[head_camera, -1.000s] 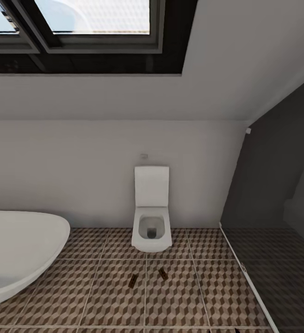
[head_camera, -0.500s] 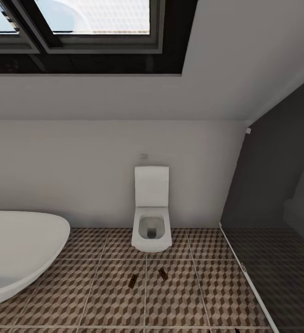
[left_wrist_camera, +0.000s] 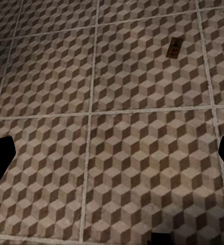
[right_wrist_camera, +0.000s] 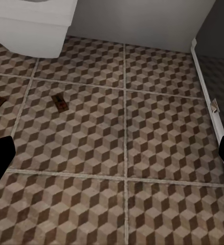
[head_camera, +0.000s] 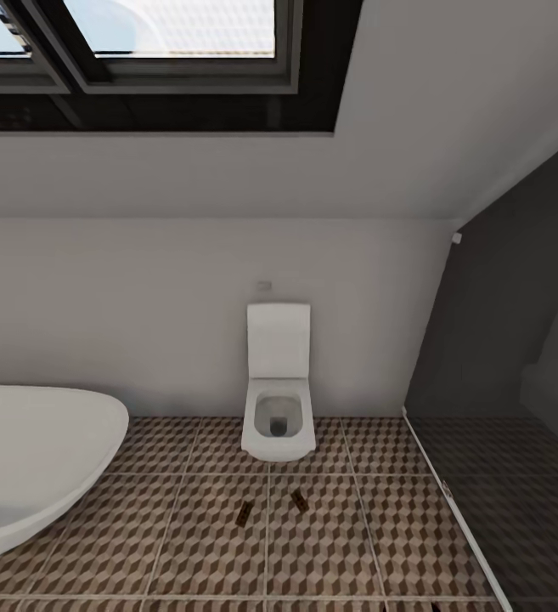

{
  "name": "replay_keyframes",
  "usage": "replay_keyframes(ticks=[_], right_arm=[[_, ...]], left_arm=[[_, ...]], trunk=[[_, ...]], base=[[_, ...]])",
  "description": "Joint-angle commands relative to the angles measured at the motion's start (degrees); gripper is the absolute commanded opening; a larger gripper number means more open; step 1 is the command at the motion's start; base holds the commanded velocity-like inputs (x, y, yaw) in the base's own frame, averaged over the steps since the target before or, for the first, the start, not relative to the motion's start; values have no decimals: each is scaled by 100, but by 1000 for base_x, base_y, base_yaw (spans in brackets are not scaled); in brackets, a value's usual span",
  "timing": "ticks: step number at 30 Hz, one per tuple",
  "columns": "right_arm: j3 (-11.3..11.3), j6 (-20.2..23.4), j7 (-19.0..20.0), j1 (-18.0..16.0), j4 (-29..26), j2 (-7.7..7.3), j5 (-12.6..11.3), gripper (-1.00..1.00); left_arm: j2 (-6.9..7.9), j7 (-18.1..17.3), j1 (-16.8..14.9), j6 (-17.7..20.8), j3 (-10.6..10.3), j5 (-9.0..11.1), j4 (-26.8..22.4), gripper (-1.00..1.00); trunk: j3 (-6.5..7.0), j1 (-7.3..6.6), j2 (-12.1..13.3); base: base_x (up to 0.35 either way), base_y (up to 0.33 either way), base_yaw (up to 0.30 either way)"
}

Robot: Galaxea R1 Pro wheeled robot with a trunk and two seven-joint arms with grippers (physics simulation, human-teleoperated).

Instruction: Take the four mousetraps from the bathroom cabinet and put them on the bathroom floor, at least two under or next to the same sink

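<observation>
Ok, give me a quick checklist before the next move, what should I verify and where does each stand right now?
1. Two mousetraps, one and another, lie flat on the tiled floor: ok.
2. Both rest apart, not stacked: ok.
3. Traps near a sink: not ok, they lie in front of the toilet.
4. All four traps on the floor: cannot tell.
5. Left tool empty and open: ok.
6. Right tool empty and open: ok.
</observation>
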Motion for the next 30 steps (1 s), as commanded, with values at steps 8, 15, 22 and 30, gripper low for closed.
replay_keyframes(ticks=[8, 15, 22, 30], right_arm=[[49, -12, -28, -5, 2, -2, -30, 100], [49, -19, -28, -5, 2, -2, -30, 100], [49, -21, -28, -5, 2, -9, -22, 100], [49, -21, -28, -5, 4, -11, -21, 100]], left_arm=[[-4, 35, -8, -17, -48, 2, 14, 100], [-6, 36, -8, -17, -48, 2, 14, 100], [-6, 33, -7, -17, -48, 2, 14, 100], [-5, 34, -7, -17, -48, 2, 14, 100]], trunk=[[-80, 3, -13], [-138, 3, -13], [-155, 3, -13], [-157, 3, -13]], base=[[0, 0, 0], [0, 0, 0], [0, 0, 0], [0, 0, 0]])
